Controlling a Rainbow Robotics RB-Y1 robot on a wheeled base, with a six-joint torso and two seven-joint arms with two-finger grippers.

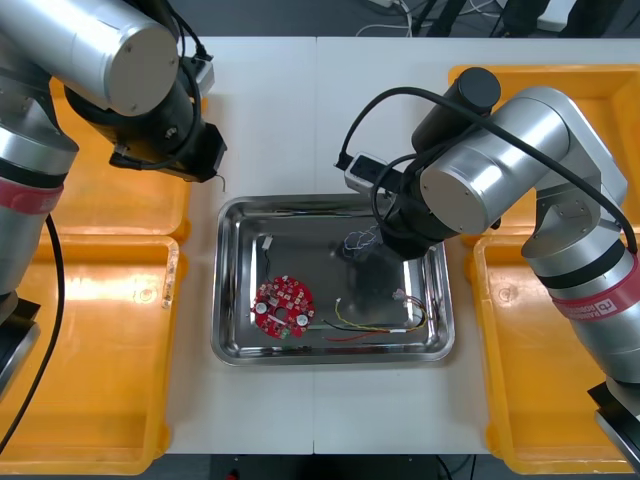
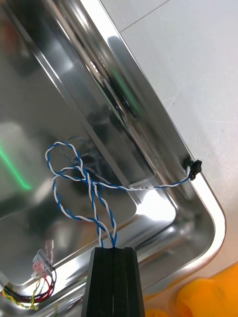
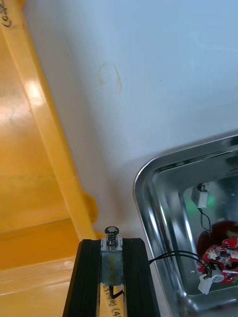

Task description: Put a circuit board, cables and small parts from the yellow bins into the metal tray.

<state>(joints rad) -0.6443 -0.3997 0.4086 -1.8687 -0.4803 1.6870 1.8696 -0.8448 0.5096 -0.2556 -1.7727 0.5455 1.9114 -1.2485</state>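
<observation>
The table (image 1: 300,100) carries yellow bins (image 1: 100,380) at both sides and the tray (image 1: 330,354) between them. In the tray lie the board (image 1: 283,305), near my left corner, and the red-yellow cable (image 1: 375,327) along the near wall, so I judge the task well along.

The step in hand is twofold. My right gripper (image 2: 113,250) hangs over the tray's far right part, fingers pinched tight on two strands of the blue-white cable (image 2: 86,174). Its loops dangle over the tray floor, and I cannot tell whether they touch it. Its black plug (image 2: 193,168) rests on the tray rim, not inside. My left gripper (image 3: 111,242) is over the bare table between the far left bin and the tray's far left corner, closed on a small part (image 3: 111,234) that stands up between the fingertips.

Next, I think, the right side calls for a short pull inward so the plug slides off the rim, then a drop lower and a release. If I let go from here, the plug may hang the cable over the edge. The left side calls for a short carry across the rim to a bare patch of floor, clear of the board, and a low release so the part does not bounce or roll out
</observation>
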